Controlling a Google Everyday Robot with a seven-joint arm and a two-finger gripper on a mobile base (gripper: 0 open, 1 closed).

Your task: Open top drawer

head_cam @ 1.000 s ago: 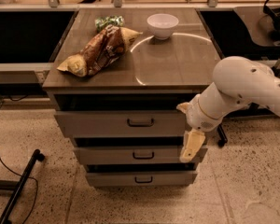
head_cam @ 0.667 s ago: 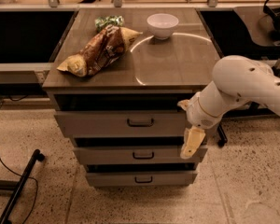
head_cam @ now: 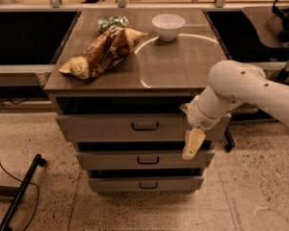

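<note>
Hanging in almost the same spot as a second ago, the gripper (head_cam: 192, 146) points downward at the right end of the drawer stack, over the seam between the top drawer (head_cam: 111, 127) and the middle drawer (head_cam: 111, 160). It is spread wide. Nothing else has shifted: the top drawer's front stands where it stood, with the same dark gap above it. That suggests no pull is under way, though how far along the task is I cannot judge.

The drawer's black loop handle (head_cam: 145, 126) lies to the left of the gripper and a little above it, well apart and ungrasped. Whatever the drawer box holds is lost in shadow.

Up and beyond the gripper, on the cabinet top (head_cam: 183, 66), sits a white bowl (head_cam: 168, 26) with nothing showing in it. Further left lie a brown snack bag (head_cam: 103, 52) and a green packet (head_cam: 111, 21) touching it.
</note>
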